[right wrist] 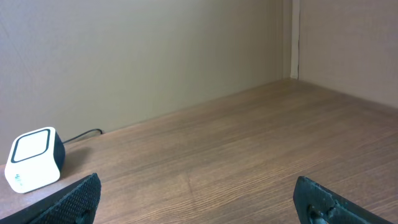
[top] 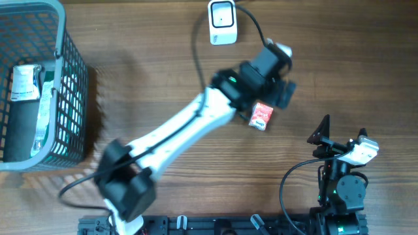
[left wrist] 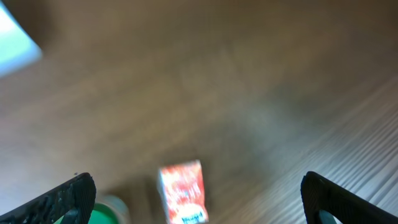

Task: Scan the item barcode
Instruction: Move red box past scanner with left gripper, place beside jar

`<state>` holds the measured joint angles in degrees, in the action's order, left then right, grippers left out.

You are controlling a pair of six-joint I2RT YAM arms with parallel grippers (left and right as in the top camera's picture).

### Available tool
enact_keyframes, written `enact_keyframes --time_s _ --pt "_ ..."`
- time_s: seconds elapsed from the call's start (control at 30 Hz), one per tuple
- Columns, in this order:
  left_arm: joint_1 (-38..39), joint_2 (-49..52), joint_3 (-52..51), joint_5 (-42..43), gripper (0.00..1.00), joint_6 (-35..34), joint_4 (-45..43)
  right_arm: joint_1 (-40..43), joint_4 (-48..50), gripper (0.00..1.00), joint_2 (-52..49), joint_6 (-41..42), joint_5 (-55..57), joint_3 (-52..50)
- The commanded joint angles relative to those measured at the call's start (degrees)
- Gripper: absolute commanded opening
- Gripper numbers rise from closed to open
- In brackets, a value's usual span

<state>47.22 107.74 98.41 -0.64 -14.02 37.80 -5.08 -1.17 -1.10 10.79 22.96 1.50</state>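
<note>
The item, a small red packet (top: 261, 116), lies on the wooden table just below my left gripper (top: 277, 91). In the left wrist view the packet (left wrist: 182, 191) is blurred and sits low in the picture between the two fingers, touching neither. The left gripper (left wrist: 198, 190) is open wide. The white barcode scanner (top: 223, 23) stands at the far edge of the table, above the left arm; it also shows in the right wrist view (right wrist: 34, 158). My right gripper (top: 341, 134) rests at the lower right, and it is open (right wrist: 199, 199) with nothing between its fingers.
A grey wire basket (top: 72, 78) with several packaged goods stands at the left edge. The left gripper's black cable (top: 196, 46) curves above the table behind the left arm. A blurred green round shape (left wrist: 102, 211) shows beside the left finger. A wall stands behind the table.
</note>
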Motion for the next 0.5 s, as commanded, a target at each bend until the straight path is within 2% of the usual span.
enact_keyframes --time_s 0.0,0.17,0.23,0.33,0.47 --pt "-4.04 -6.51 2.82 -1.42 1.0 0.09 0.35 0.17 0.26 1.0 0.31 -0.17 -0.15 0.09" --pt "-13.73 -17.97 2.86 -19.65 1.0 -8.46 4.39 0.17 0.26 1.0 0.31 -0.15 -0.15 0.09" --pt "-22.47 -23.93 2.86 -25.05 1.0 -15.72 9.64 0.17 0.26 1.0 0.31 -0.15 -0.15 0.09" --pt "-33.7 -28.22 2.86 -25.35 1.0 -22.77 15.1 0.17 0.26 1.0 0.31 -0.15 -0.15 0.09" --pt "-53.0 -29.99 2.84 -23.98 1.0 -32.89 22.69 0.17 0.26 1.0 0.31 -0.17 -0.15 0.09"
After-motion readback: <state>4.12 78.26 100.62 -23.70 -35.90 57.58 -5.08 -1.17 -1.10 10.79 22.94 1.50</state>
